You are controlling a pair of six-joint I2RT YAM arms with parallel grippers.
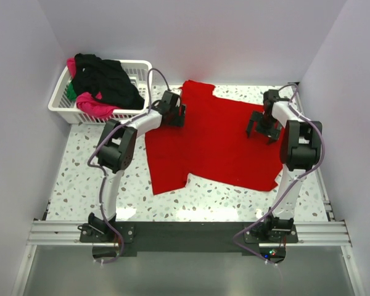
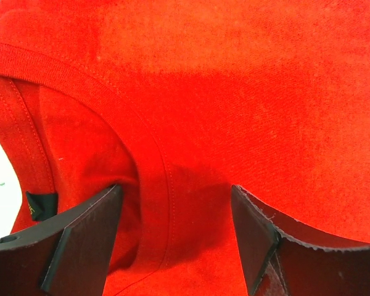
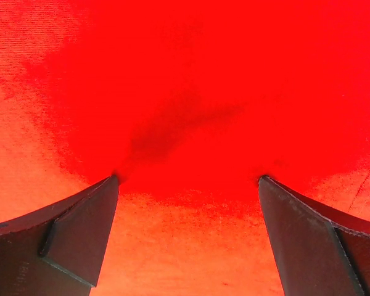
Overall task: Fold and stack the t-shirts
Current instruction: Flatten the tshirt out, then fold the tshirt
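A bright red t-shirt (image 1: 213,139) lies spread on the speckled table. My left gripper (image 1: 174,115) is open at the shirt's left edge, its jaws straddling the collar seam (image 2: 163,179), tips pressed to the cloth. My right gripper (image 1: 263,130) is open over the shirt's right part, its jaws set wide on flat red cloth (image 3: 191,123). Black (image 1: 108,80), magenta-pink (image 1: 94,105) and green (image 1: 70,92) t-shirts lie heaped in the basket.
A white lattice basket (image 1: 135,66) stands at the back left of the table. White walls close in the table on the left, back and right. A metal rail (image 1: 185,233) runs along the near edge.
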